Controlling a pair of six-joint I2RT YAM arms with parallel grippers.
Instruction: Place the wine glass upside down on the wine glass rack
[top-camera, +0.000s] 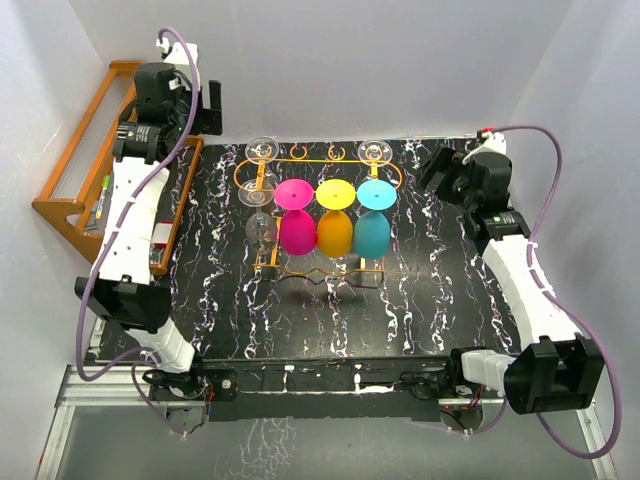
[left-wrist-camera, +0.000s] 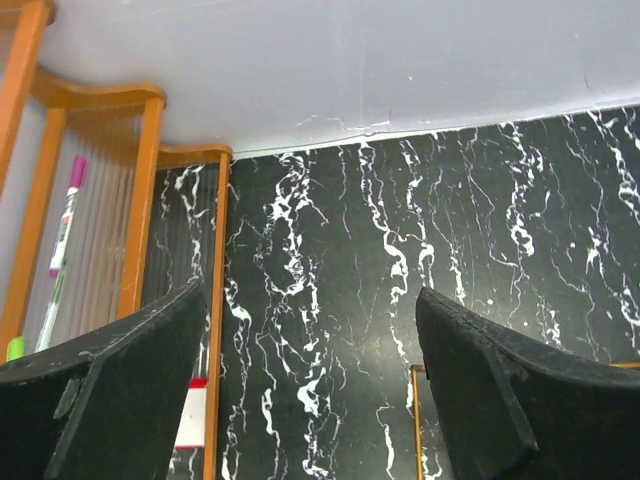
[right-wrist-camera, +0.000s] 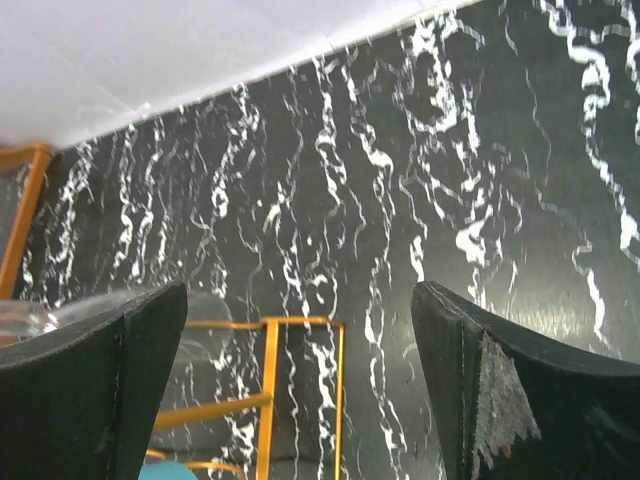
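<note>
Rack centre frame, well apart from both jaw pairs | left gripper upper left, jaws apart | right gripper upper right, jaws apart

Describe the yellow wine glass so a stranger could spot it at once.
On the black marbled table stands an orange wire rack. Three coloured glasses hang upside down in a row on it. The yellow glass is the middle one, between the pink glass and the blue glass.

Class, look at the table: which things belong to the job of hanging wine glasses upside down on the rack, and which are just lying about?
Job in hand: wine glass rack, pink glass, yellow glass, blue glass, clear glasses.
Lying about: wooden shelf, marker pens.
</note>
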